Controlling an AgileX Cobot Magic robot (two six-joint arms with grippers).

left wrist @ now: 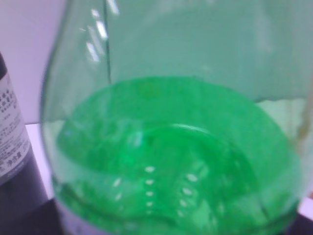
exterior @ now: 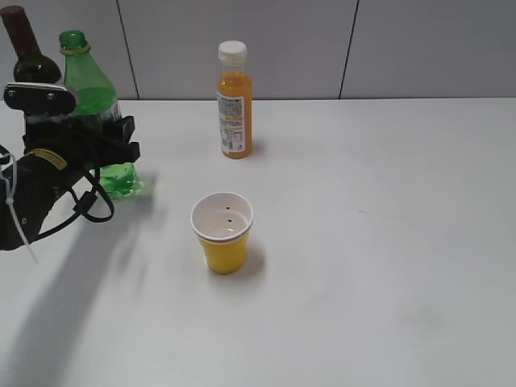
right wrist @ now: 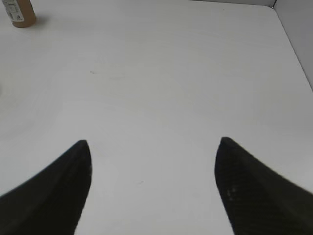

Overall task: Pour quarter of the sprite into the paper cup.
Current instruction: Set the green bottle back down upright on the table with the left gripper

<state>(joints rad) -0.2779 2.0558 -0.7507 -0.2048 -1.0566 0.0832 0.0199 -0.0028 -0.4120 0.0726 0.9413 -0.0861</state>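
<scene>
- Leftmost, at the tabletop's (exterior: 363, 266) far left edge: sprite (exterior: 95, 97) upright, cap on, just in front of and beside a wine bottle (exterior: 24, 48), the two nearly touching.
- Left pincer (exterior: 97, 149) set around the sprite's lower body at label height; looks closed on it, though the fingers' contact stays hidden in both views and the bottle fills most of the left wrist view.
- Probably the release step, with the pouring over; cup (exterior: 222, 232) appears dry apart from two dark specks inside.
- Best done by opening the pincer and backing off, away from the wine bottle, to avoid knocking it over at the tabletop's edge.
- Sprite then left where it stands, upright; liquid reaches above the label in the bottle.
- Cup standing alone near the middle, well apart from everything; light and tippable.
- Juice bottle (exterior: 235, 101) behind the cup, clear of the direct path from the sprite.
- Right of the cup: broad bare tabletop, ample room.
- Right pincer (right wrist: 154, 147) spread wide, holding nothing, over bare tabletop with only the juice bottle's base (right wrist: 19, 13) at the view's far corner; not visible in the exterior view.
</scene>
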